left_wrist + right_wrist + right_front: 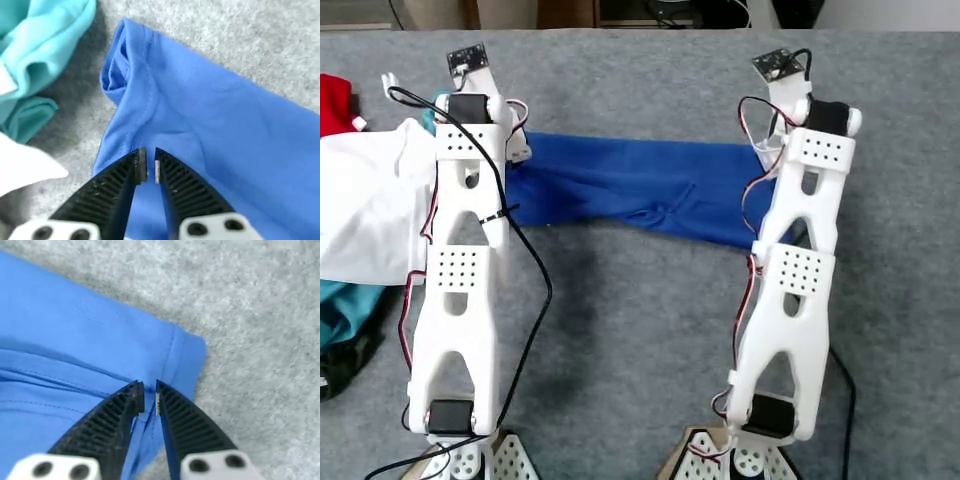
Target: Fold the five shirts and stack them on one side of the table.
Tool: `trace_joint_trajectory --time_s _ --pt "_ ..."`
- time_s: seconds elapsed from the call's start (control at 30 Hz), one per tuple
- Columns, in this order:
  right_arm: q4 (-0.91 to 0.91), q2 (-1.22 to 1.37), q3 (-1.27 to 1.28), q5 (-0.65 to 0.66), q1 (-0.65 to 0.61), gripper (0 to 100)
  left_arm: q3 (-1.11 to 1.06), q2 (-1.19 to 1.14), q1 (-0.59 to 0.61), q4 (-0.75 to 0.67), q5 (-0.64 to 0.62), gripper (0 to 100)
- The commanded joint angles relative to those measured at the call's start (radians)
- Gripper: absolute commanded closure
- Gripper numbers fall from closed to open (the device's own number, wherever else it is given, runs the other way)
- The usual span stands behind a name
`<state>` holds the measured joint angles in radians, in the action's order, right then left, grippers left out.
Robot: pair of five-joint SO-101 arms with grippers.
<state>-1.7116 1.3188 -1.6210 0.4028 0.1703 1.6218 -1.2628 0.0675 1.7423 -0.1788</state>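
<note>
You have the long blue cloth shirt (pixel 640 190) pinched at both ends.
Left gripper (pixel 148 165) and right gripper (pixel 148 397) each clamp its fabric over the grey carpeted surface (pixel 640 330).

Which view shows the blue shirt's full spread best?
High view: the blue shirt lies stretched between the arms, its ends under them. The left wrist view shows one end; the right wrist view, the other.
</note>
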Motion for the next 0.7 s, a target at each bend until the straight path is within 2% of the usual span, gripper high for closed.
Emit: trace_joint_trajectory --time_s 0.0,0.33,0.67 --pt "-0.015 -0.024 -0.045 0.003 -0.033 93.9 0.049 0.085 -0.005 0.017 0.051 98" --pt "-0.028 -0.022 -0.045 0.003 -0.050 93.9 0.040 0.154 -0.006 0.021 0.106 98" --pt "-0.025 -0.016 -0.045 0.003 -0.051 93.9 0.038 0.156 -0.012 0.023 0.106 98"
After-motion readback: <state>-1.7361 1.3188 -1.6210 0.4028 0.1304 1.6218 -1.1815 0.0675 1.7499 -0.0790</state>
